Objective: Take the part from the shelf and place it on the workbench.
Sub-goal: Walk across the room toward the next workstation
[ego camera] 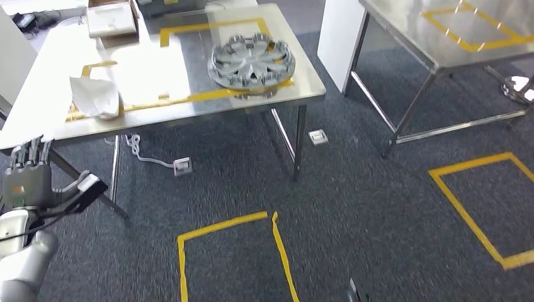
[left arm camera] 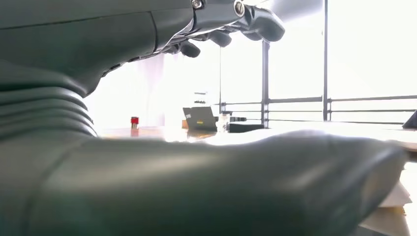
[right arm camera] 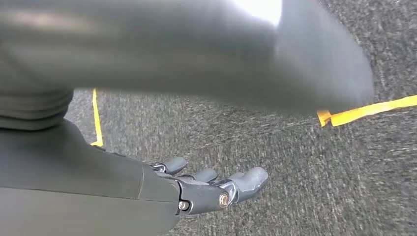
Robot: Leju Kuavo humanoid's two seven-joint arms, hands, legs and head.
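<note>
The part point(ego camera: 252, 60), a round grey wheel-like casting with spokes and a toothed rim, lies flat on the steel workbench point(ego camera: 189, 112), on the yellow tape line near its right front corner. My left hand point(ego camera: 28, 171) is raised at the lower left, below the bench's front left edge, fingers pointing up and holding nothing. In the left wrist view the left hand point(left arm camera: 74, 73) has its fingers point(left arm camera: 255, 22) apart from the thumb point(left arm camera: 246, 182). My right hand point(right arm camera: 147, 191) hangs over the dark carpet, its fingers point(right arm camera: 246, 182) stretched out, nothing in it.
A crumpled white cloth point(ego camera: 94, 94) and a cardboard box point(ego camera: 112, 19) lie on the bench. A second steel table point(ego camera: 453, 38) stands at the right. Yellow tape squares point(ego camera: 233, 251) mark the carpet. Small white boxes point(ego camera: 182, 166) with a cable lie under the bench.
</note>
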